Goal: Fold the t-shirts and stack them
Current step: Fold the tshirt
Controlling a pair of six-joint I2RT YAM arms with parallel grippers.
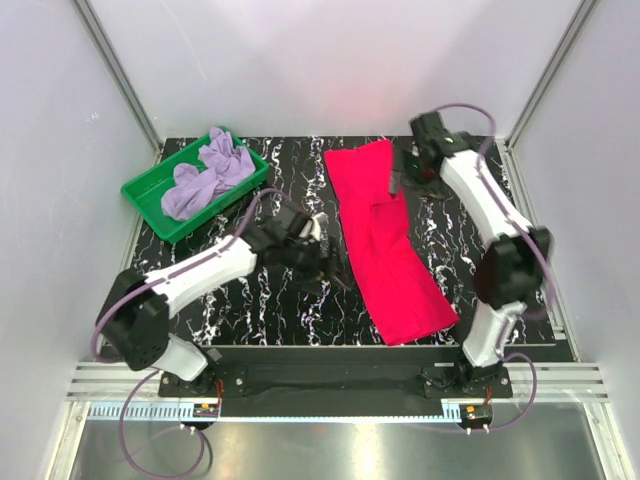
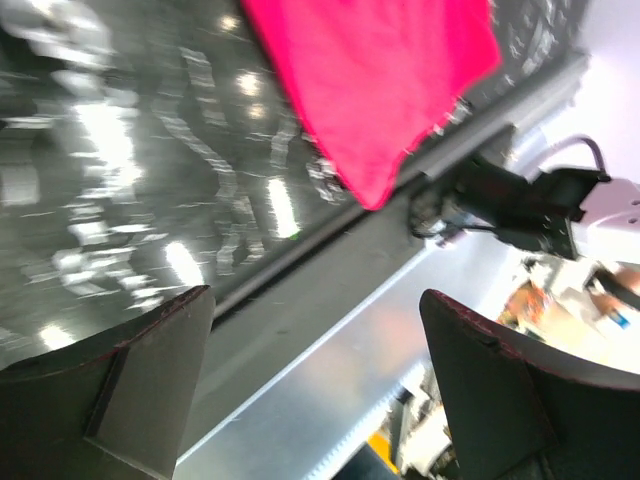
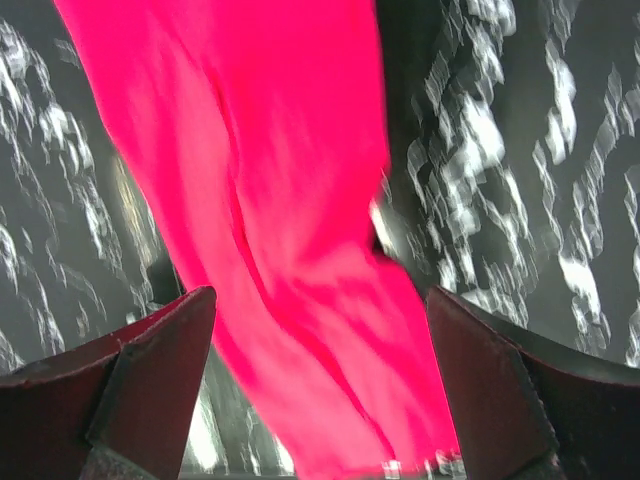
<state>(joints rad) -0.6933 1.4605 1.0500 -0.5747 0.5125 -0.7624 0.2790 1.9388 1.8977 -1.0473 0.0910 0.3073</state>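
Observation:
The crimson t-shirt (image 1: 385, 240) lies on the black marbled table as a long folded strip running from the back middle to the front right. The lavender t-shirt (image 1: 205, 175) sits crumpled in the green tray (image 1: 148, 192). My right gripper (image 1: 398, 178) hovers at the strip's far right edge. In the right wrist view its jaws (image 3: 320, 295) stand wide open with the crimson t-shirt (image 3: 290, 200) spread beneath and between them. My left gripper (image 1: 326, 266) is just left of the strip's middle, apart from it. It stands open (image 2: 318, 300) and empty, the crimson t-shirt's (image 2: 380, 80) near corner ahead.
The green tray sits at the table's back left corner. A metal rail (image 1: 330, 385) with both arm bases runs along the near edge. White walls enclose the table on three sides. Bare marbled tabletop (image 1: 250, 310) lies between the left arm and the rail.

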